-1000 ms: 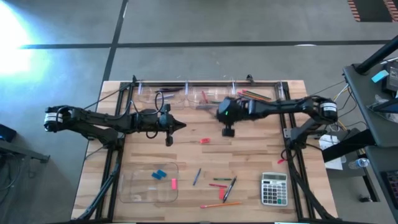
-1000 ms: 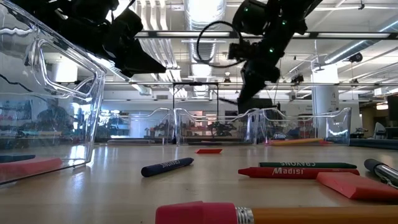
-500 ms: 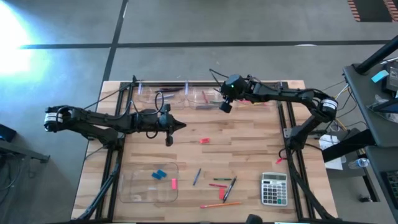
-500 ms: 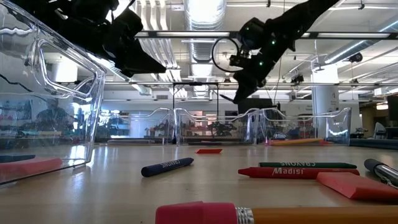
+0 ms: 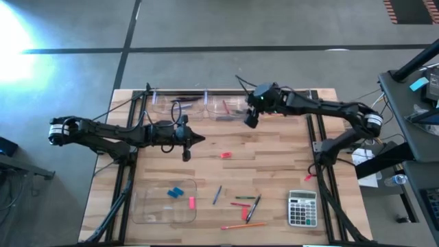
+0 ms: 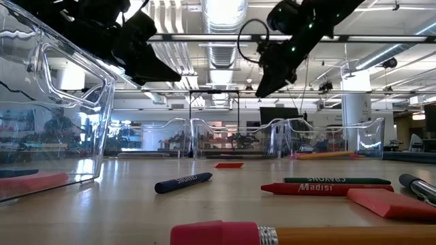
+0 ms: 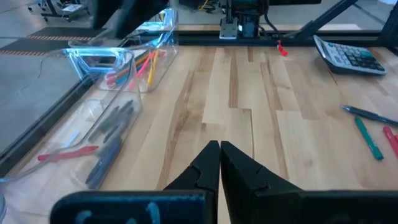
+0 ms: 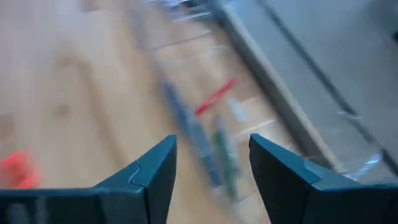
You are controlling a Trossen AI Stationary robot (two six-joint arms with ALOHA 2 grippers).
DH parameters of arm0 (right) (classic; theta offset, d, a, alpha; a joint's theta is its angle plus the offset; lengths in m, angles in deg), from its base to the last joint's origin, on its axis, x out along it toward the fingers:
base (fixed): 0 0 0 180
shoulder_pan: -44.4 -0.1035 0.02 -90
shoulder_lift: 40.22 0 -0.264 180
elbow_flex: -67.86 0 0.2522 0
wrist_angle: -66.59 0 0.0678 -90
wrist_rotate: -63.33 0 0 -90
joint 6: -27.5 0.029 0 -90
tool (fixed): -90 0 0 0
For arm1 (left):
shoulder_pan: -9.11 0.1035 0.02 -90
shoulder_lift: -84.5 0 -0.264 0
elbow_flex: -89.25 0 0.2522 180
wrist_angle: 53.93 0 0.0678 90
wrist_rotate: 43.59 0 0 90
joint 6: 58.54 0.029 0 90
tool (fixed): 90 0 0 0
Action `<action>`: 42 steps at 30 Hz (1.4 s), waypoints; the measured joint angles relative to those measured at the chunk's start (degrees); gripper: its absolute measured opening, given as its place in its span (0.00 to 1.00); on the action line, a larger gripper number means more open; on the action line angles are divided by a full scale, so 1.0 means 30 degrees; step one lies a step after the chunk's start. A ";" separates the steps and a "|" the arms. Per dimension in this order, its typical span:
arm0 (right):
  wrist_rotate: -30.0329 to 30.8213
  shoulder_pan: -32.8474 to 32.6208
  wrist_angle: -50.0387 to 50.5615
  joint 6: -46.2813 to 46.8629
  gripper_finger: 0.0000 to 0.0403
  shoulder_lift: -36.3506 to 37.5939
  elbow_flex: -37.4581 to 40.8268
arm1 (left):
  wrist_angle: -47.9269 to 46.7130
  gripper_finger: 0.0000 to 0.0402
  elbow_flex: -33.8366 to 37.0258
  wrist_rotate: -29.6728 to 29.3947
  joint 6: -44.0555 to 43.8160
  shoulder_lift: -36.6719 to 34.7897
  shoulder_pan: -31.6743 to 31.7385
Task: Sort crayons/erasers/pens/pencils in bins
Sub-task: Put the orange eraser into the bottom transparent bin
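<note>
- Lying nearest the front edge of the wooden desk (image 5: 274, 165), the loose slim pens, thin pencils and stubby crayons (image 5: 241, 203) cluster beside the grey calculator (image 5: 302, 208); most run roughly side to side

- the large shallow clear tray (image 5: 164, 202) holds small blue and pink erasers

- left gripper (image 5: 199, 138) waits mid-desk, fingers shut and empty

- a small red block (image 5: 224, 155) lies between the grippers, nearer the left

- right gripper (image 5: 250, 121) hangs over the far row of small clear tubs (image 5: 206, 105), fingers (image 8: 152, 171) spread and empty; the cluster lies well apart, toward the front.

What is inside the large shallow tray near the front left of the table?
The tray holds two blue erasers and a pink eraser. Nothing is covered: the tray is clear and no arm is above it.
</note>
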 joint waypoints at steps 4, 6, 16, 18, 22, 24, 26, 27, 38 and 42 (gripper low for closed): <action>-0.0393 -0.1842 0.1973 0.1086 0.48 0.1014 0.0000 | -0.0377 0.00 0.0007 0.0283 0.0009 0.0000 -0.0024; -0.0398 -0.3112 0.2536 0.1633 0.47 0.1485 0.0105 | -0.0378 0.00 0.0007 0.0501 0.0009 0.0000 -0.0109; -0.0441 -0.8496 -0.0727 0.6193 0.43 0.1911 0.3675 | -0.0678 0.00 -0.0466 0.0629 0.0184 0.0000 -0.1187; -0.0431 -0.8858 -0.2889 0.7876 0.43 0.1788 0.4827 | -0.0683 0.00 -0.0460 0.0656 0.0184 0.0000 -0.1310; -0.0409 -0.9024 -0.7988 1.0856 0.44 0.1452 0.7057 | -0.0890 0.00 -0.0549 0.0663 0.0184 0.0653 -0.1423; -0.0344 -0.8940 -1.0309 1.2152 0.45 0.1118 0.7924 | -0.0808 0.00 -0.0880 0.0663 0.0184 0.1389 -0.1451; -0.0283 -0.8740 -1.1742 1.3296 0.46 0.0616 0.8487 | -0.0767 0.00 -0.1221 0.0663 0.0263 0.2228 -0.1457; -0.0261 -0.8638 -1.2066 1.3666 0.47 0.0301 0.8540 | -0.0869 0.00 -0.1416 0.0708 0.0492 0.2653 -0.1463; -0.0398 -0.7869 -1.2071 1.6244 0.65 -0.5194 0.6373 | -0.2190 0.00 -0.3126 0.2229 0.0641 0.3012 -0.1526; -0.0821 -0.7663 -1.1916 1.6723 0.69 -0.6805 0.5144 | -0.3175 0.00 -0.2920 0.2198 0.0532 0.1675 -0.1605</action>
